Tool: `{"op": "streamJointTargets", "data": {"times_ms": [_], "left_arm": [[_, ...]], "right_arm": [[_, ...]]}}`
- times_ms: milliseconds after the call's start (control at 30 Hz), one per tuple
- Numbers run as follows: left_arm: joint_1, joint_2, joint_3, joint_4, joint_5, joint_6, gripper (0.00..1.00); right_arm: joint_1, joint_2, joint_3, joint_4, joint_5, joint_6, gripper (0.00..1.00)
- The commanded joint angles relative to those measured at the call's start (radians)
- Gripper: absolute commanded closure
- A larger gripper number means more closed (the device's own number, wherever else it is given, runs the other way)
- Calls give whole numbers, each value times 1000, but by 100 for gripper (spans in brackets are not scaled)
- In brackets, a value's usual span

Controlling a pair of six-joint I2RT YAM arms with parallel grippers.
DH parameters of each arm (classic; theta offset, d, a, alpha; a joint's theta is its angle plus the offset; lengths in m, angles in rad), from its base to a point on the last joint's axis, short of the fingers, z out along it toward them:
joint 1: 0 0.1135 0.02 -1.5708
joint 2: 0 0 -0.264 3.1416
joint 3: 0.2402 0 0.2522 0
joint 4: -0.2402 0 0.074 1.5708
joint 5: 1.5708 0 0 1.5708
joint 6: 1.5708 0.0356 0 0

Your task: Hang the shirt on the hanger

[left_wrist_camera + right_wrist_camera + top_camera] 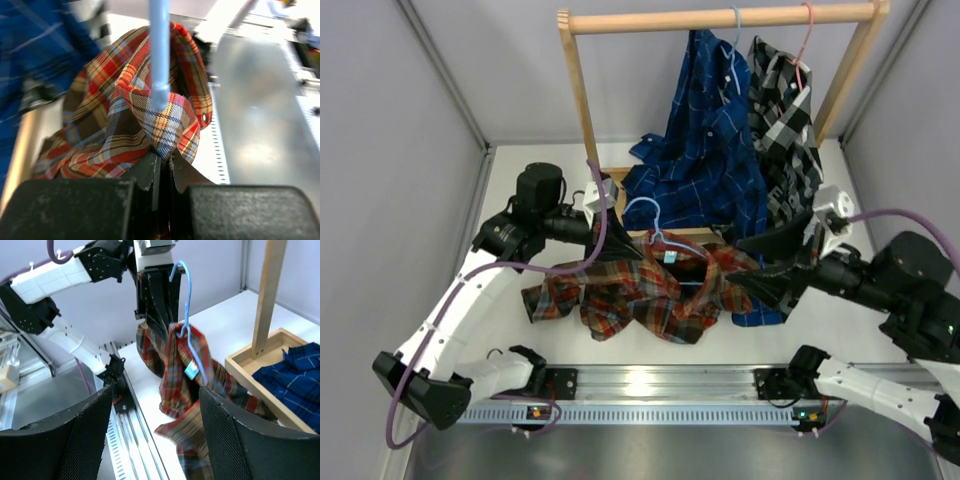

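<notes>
White table (620,352) | left tool (161,157) clamped on shirt (640,290) below hanger (159,50) | right tool (735,262) apart, near shirt's right edge

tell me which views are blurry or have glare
Left wrist: the shirt up close is fairly sharp, the blue shirt behind is smeared, the metal plate glares. Right wrist: shirt's lower folds soft. Top external: crisp, with glare on the rail.

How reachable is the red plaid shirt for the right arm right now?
Probably yes. The right fingers stand open facing the shirt, with nothing between them. The left fingers pinch the cloth up by the hanger on the far side, leaving the near side free.
</notes>
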Motion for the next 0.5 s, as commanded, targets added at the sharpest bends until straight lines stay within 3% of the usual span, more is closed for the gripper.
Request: {"op": "streamJointTargets", "data": {"times_ms": [0, 200, 367, 467], "left_arm": [[-40, 25, 19, 17, 225, 47, 100], [-80, 51, 27, 17, 227, 64, 100], [-103, 68, 22, 17, 241, 73, 100], [-108, 74, 22, 20, 245, 76, 100]], "right_arm": [[8, 206, 95, -78, -96, -96, 33], [9, 363, 192, 12, -285, -95, 32], [9, 440, 204, 69, -328, -90, 33], [9, 479, 204, 84, -337, -99, 40]]}}
